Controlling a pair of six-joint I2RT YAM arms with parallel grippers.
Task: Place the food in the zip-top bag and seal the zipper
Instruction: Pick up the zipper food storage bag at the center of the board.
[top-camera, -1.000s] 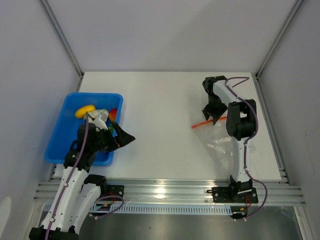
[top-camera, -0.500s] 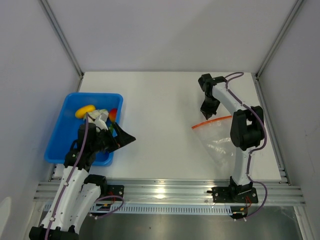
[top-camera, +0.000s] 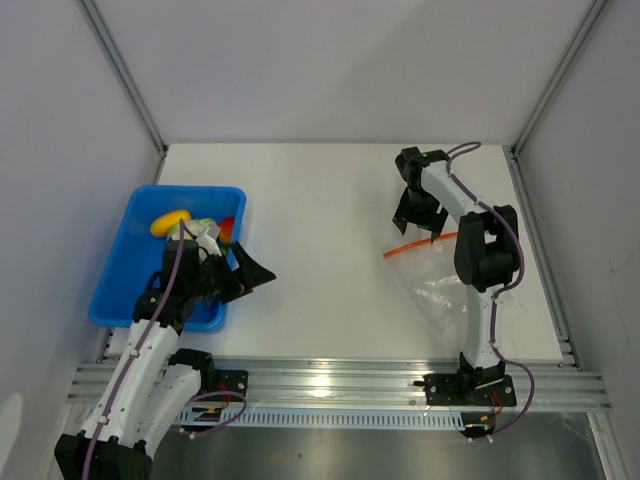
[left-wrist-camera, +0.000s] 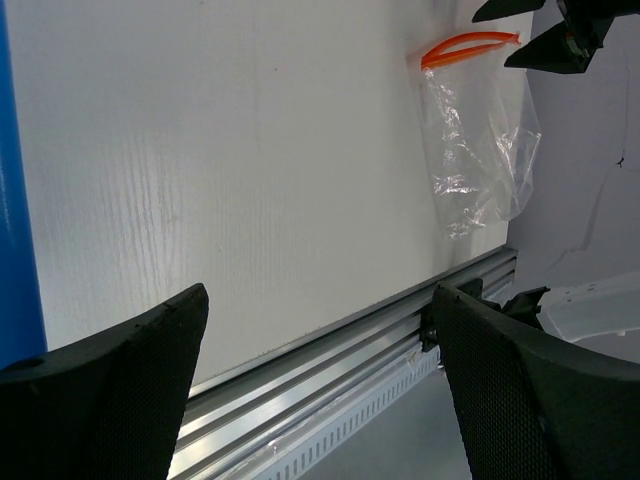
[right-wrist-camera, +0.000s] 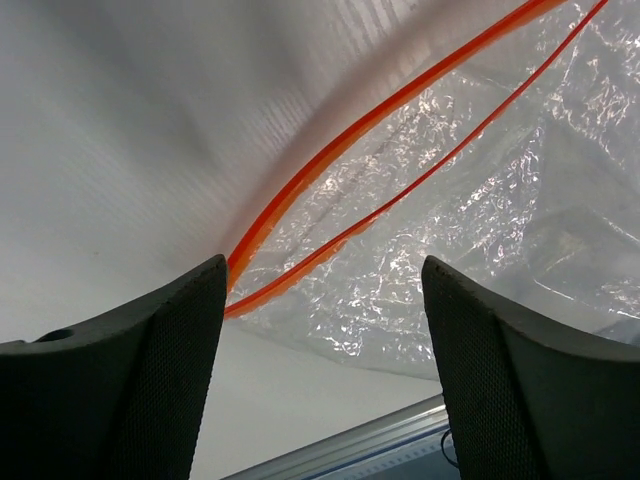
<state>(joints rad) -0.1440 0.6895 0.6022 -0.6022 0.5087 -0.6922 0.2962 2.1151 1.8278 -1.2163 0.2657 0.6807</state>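
Food (top-camera: 176, 221) sits in the blue tray (top-camera: 112, 270) at 9 o'clock of the bench (top-camera: 320, 260). The yellow fruit (top-camera: 168, 223) & red-orange piece (top-camera: 228, 227) show at its far end, none bagged yet. The zip-top bag (top-camera: 452, 288) lies flat at abt 3 o'clock w/ the zipper (top-camera: 420, 243) along its 12 o'clock edge, so the mouth faces where the right arm (top-camera: 478, 250) can reach it. Right jaws hang just over that strip, spread wide w/ nothing between. The wrist view shows the strip's two lips parted a little — prob. lined up to pinch one lip & hold the mouth open. Left jaws are also wide & empty, poised by the tray's 3 o'clock rim & pointing across the bench twd the bag — likely set for a food pick next.
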